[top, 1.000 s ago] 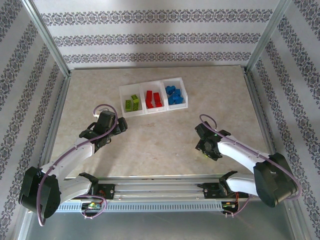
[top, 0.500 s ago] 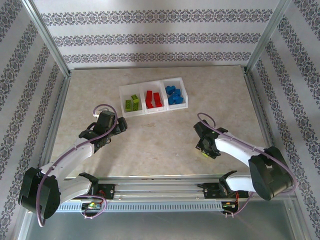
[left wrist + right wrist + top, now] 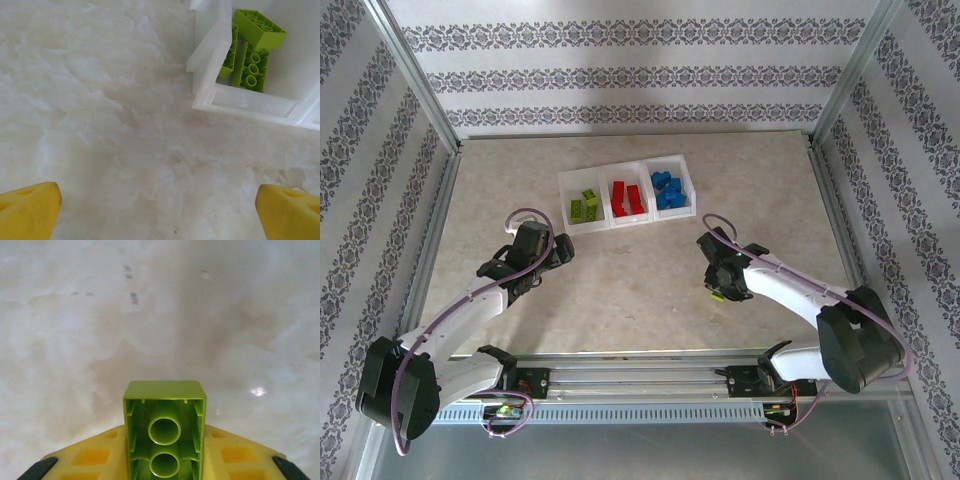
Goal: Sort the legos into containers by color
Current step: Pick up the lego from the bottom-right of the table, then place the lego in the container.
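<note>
Right hand (image 3: 165,462) is clenched on a lime lego (image 3: 164,405), underside facing the cam, sticking out fwd past the pads (image 3: 232,455). Grip looks shallow imo, so it could twist or pop out mid-carry. Containers (image 3: 630,223) sit well ahead and to its left. The green bin (image 3: 250,102) is just ahead of the released left hand (image 3: 160,210), which prob crowds the drop.

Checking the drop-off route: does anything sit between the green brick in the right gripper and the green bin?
Nothing visible. Bare table lies between the right gripper, shut on the green brick, and the green bin.
</note>
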`<control>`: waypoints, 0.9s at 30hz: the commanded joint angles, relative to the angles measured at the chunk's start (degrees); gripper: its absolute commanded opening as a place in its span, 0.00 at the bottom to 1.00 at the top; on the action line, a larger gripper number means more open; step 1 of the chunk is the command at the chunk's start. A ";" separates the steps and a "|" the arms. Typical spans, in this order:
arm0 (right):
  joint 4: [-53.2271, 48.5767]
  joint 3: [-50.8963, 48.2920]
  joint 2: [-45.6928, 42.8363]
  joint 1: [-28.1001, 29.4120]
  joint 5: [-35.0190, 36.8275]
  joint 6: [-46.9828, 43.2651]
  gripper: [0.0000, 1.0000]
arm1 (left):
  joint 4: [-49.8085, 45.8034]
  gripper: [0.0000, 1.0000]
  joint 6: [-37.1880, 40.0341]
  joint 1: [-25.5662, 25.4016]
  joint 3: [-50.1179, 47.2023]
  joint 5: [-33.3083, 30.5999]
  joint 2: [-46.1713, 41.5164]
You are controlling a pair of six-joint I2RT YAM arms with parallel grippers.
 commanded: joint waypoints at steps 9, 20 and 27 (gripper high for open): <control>-2.86 18.16 7.35 9.69 3.96 -7.36 0.28 | -0.58 1.00 -0.04 0.73 -0.47 -1.74 -1.76; -2.31 49.42 27.52 15.49 1.32 -18.63 0.29 | -3.54 1.00 -0.94 0.86 -1.58 -3.57 -4.90; -3.37 68.93 41.51 15.87 -2.88 -22.46 0.31 | -4.10 1.00 -1.71 1.12 -2.30 -3.61 -5.88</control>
